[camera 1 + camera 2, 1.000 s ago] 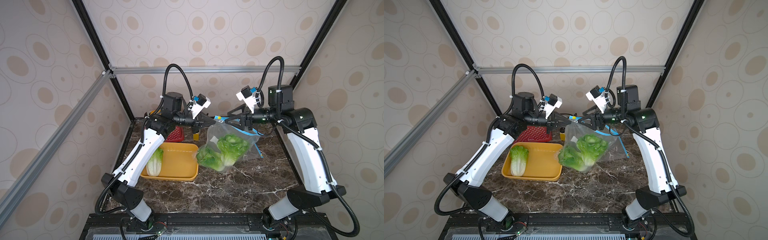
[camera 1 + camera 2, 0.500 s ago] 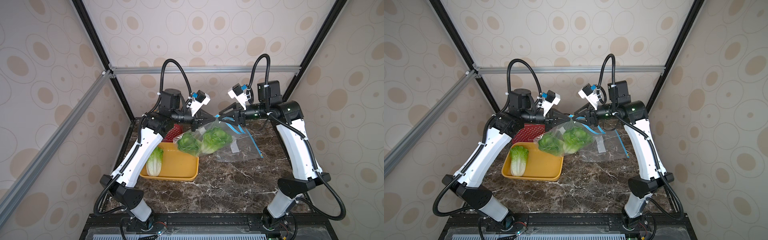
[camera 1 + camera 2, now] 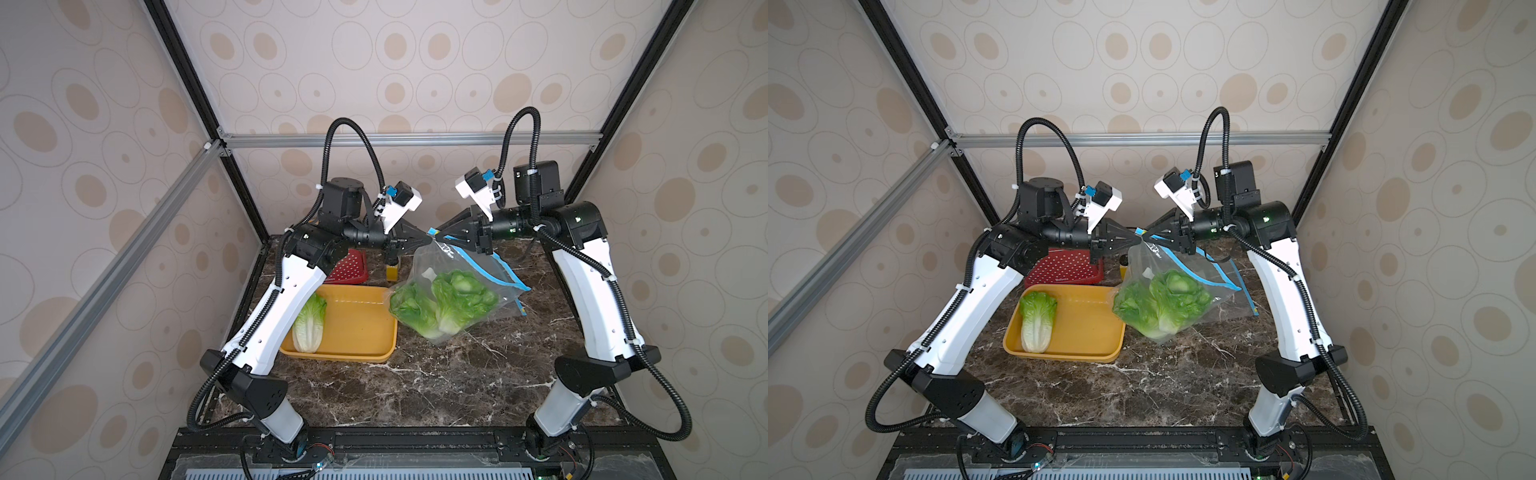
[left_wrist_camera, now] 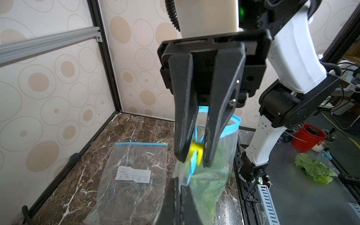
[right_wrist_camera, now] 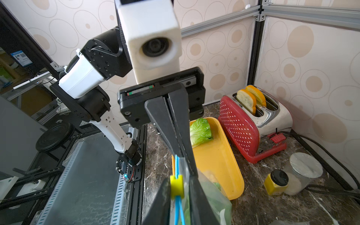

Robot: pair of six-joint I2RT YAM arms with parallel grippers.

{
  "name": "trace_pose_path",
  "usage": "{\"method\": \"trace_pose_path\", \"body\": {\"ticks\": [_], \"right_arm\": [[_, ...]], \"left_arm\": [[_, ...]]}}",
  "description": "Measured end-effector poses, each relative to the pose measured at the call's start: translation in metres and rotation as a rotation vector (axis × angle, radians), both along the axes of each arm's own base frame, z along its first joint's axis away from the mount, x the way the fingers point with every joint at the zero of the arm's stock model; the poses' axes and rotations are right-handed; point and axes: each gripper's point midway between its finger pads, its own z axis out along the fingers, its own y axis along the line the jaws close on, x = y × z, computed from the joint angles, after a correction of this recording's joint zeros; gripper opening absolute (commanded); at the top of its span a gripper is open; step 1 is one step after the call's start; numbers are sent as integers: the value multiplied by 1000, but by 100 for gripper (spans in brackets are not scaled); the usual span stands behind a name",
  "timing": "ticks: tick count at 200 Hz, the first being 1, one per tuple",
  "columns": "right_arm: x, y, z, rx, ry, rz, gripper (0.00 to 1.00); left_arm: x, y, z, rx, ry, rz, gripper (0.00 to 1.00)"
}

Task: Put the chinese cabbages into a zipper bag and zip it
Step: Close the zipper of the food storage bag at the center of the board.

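Left claw (image 5: pixel 190 169) pinches the bag (image 3: pixel 440 266) corner; right claw (image 4: pixel 194 161) narrow astride the slider (image 5: pixel 176 187), grip uncertain; zip (image 3: pixel 505 276) runs from there toward my right arm (image 3: pixel 590 266).

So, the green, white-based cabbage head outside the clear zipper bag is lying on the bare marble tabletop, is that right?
Not quite: the green, white-based cabbage head outside the clear blue-zippered bag lies in the shallow yellow plastic tray; both top views show it.
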Motion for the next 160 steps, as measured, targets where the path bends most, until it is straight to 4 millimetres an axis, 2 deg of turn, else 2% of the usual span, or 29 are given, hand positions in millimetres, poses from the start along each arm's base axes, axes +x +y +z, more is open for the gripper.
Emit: {"method": "trace_pose_path", "body": {"ticks": [35,83,122,129,141,160], "right_arm": [[0,1,2,7,-4,2,18],[-1,1,3,12,2,7,20],[0,3,2,18,12,16,15],[1,3,2,18,12,16,17],[1,4,1,18,14,17,25],[1,4,0,16,15,19,27]], "left_arm": [[1,0,0,1,-1,4,0],[3,-1,2,0,-7,10,0],[5,-1,1,2,-4,11,0],[5,-1,1,3,-3,12,0],[6,-1,1,4,-3,14,0],[6,-1,1,3,-4,14,0]]}}
